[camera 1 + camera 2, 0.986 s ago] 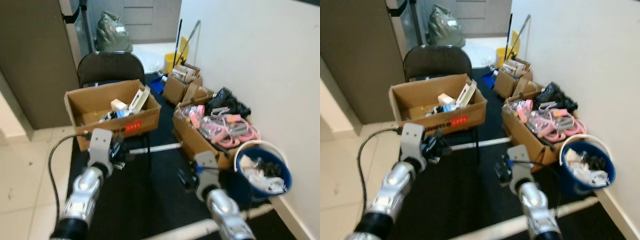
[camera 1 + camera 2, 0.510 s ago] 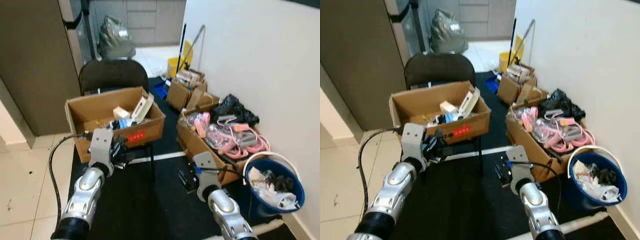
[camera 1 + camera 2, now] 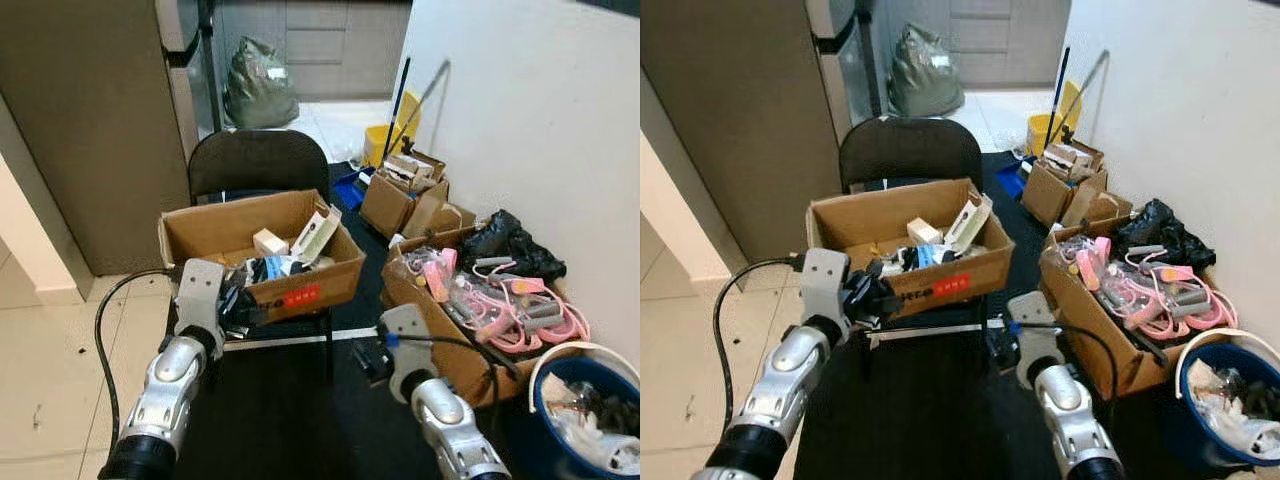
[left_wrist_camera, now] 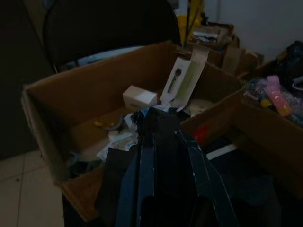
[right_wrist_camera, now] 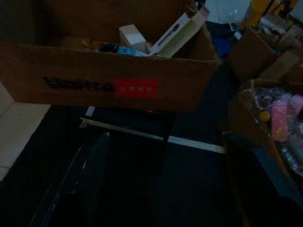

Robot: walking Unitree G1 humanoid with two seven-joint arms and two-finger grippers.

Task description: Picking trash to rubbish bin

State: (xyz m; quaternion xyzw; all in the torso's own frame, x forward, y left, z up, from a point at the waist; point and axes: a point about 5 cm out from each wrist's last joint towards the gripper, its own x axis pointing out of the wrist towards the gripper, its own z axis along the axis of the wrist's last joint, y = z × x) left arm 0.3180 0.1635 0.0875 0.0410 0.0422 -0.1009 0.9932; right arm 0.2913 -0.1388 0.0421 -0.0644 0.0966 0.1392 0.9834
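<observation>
A blue bucket (image 3: 592, 418) with a white handle holds crumpled trash low at the right, by the wall. An open cardboard box (image 3: 335, 282) rests on a black chair (image 3: 258, 166) in front of me, with a small white box (image 3: 270, 241), an opened white carton (image 3: 318, 235) and other scraps inside. My left gripper (image 3: 243, 301) hovers at the box's near left wall, fingers (image 4: 147, 156) closed on a dark object. My right gripper (image 3: 368, 358) hangs lower, before the box's near right corner, its fingers (image 5: 92, 172) spread wide and open with nothing between them.
A long box of pink cords (image 3: 505, 305) and a black bag (image 3: 515, 243) lie along the right wall. Smaller boxes (image 3: 405, 195), a yellow mop bucket (image 3: 382, 145) and a full rubbish bag (image 3: 258, 85) stand farther back. A dark cabinet (image 3: 90, 130) rises at left over tiled floor (image 3: 50, 380).
The camera has swung left and come closer: the whole scene slid right and the blue bucket now sits at the frame's lower right edge. Both arms keep the same pose.
</observation>
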